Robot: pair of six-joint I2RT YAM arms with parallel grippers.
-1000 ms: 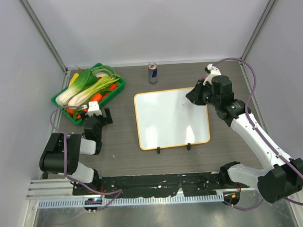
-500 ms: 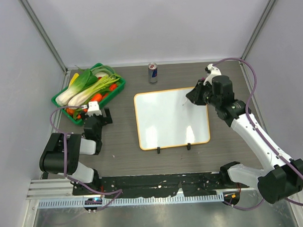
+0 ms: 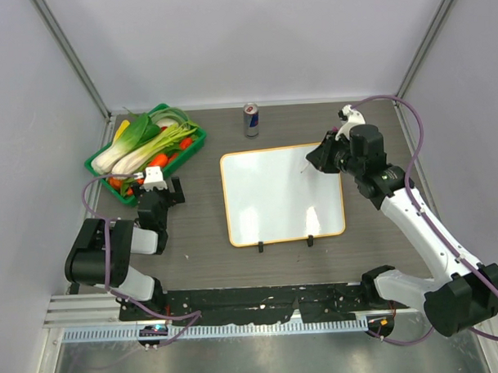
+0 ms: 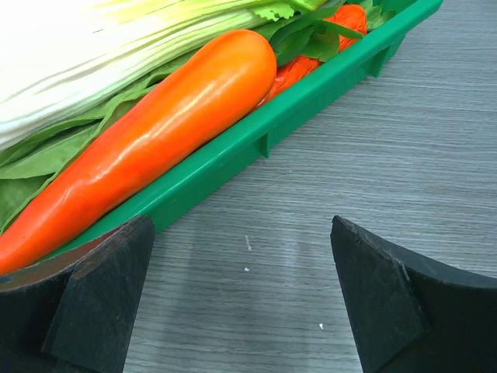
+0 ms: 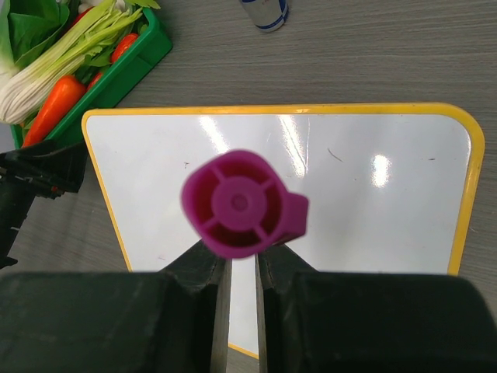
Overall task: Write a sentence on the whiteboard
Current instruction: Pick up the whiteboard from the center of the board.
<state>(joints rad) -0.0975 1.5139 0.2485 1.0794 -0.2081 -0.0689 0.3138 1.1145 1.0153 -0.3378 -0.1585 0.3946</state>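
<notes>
Above the whiteboard [image 3: 274, 198], near its far right corner, the right claw [image 5: 242, 252] clenches a magenta marker [image 5: 239, 203]; bring its tip down lightly, upright; the left claw [image 4: 241, 256] sits released beside the green tray [image 4: 256, 132].

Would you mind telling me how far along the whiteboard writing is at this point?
Done: the right gripper is shut on a magenta marker. In hand: it holds the marker over the white, orange-rimmed whiteboard. Remaining: the whole sentence; the board shows only faint specks. The open left gripper rests by the green vegetable tray.
</notes>
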